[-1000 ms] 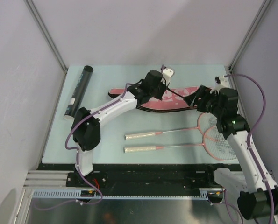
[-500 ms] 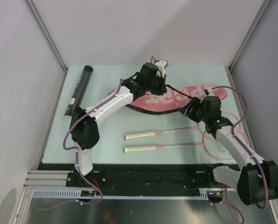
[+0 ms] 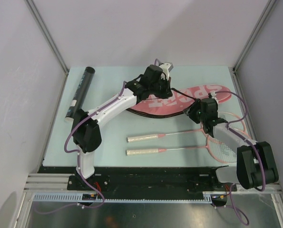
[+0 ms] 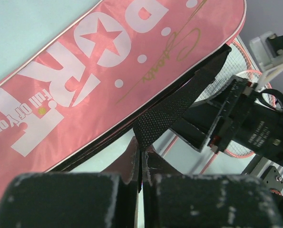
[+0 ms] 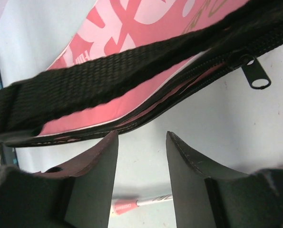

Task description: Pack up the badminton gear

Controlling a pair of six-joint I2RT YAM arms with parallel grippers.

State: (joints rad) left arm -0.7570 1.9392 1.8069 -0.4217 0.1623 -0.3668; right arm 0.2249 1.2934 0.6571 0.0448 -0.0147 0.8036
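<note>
The long pink "SPORT" bag [image 3: 198, 99] lies across the far middle of the table. My left gripper [image 3: 164, 90] is shut on its black strap [image 4: 172, 111] and holds the strap up over the bag [image 4: 84, 76]. My right gripper [image 3: 194, 113] is open and empty, low at the bag's near edge. In the right wrist view the strap [image 5: 108, 78] and zipper pull [image 5: 255, 78] lie just beyond my open gripper [image 5: 142, 140]. Two pink rackets [image 3: 179, 134] [image 3: 179, 150] lie in front. The black tube [image 3: 80, 92] lies far left. No shuttlecocks are in view.
The racket heads [image 3: 224, 137] overlap at the right, under my right forearm. A racket handle end [image 5: 131, 205] shows below my right fingers. Grey walls and metal posts close in the table on three sides.
The bag has slid right and lies flatter. My right arm has swung in and down to the bag's near edge. My left gripper shifted slightly right with the strap.
</note>
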